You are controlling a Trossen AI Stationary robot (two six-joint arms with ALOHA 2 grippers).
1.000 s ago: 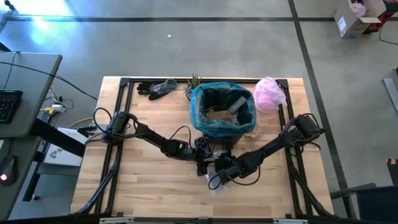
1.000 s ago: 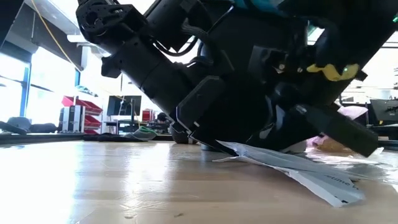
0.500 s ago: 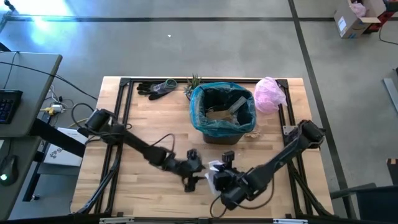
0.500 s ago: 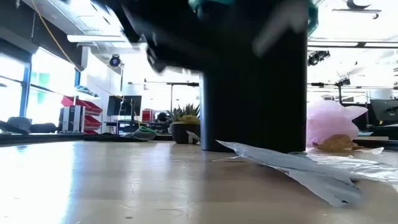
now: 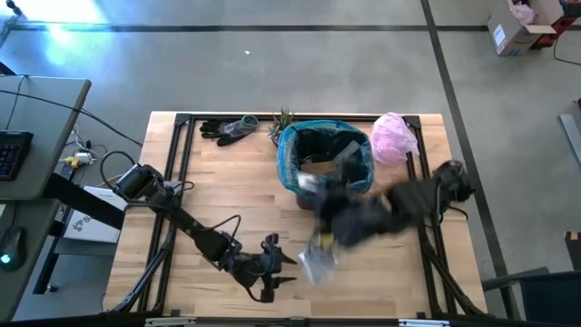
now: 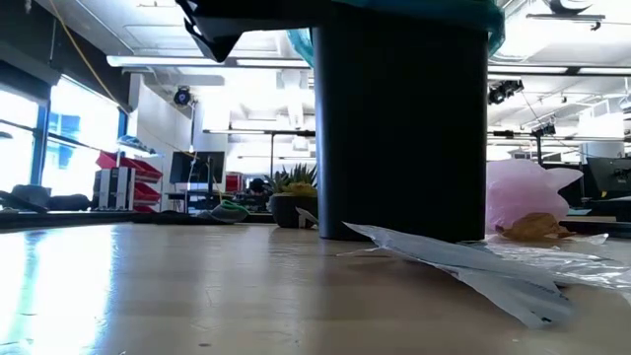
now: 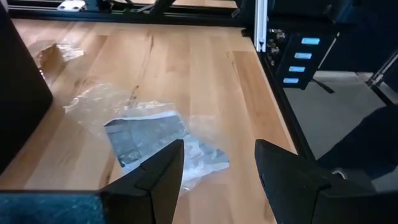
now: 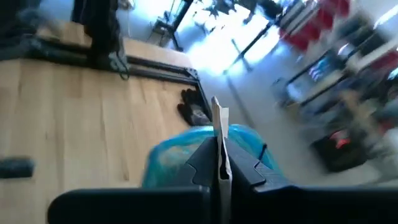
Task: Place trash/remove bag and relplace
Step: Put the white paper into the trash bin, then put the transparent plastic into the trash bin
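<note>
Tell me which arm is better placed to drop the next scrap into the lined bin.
Right. The right gripper is shut on a white paper scrap, with the teal bag directly ahead. The left gripper is open and empty near the table's front, facing the silvery wrapper.

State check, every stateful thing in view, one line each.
Bin: upright, lined, trash inside.
Teal bag: in the bin, mouth open, folded over the rim.
Left tool: open, empty, over the table's front.
Right tool: shut on a white paper scrap, heading toward the bin.
Silvery wrapper: flat on the table, inside clear plastic.
Pink bag: bunched beside the bin.
</note>
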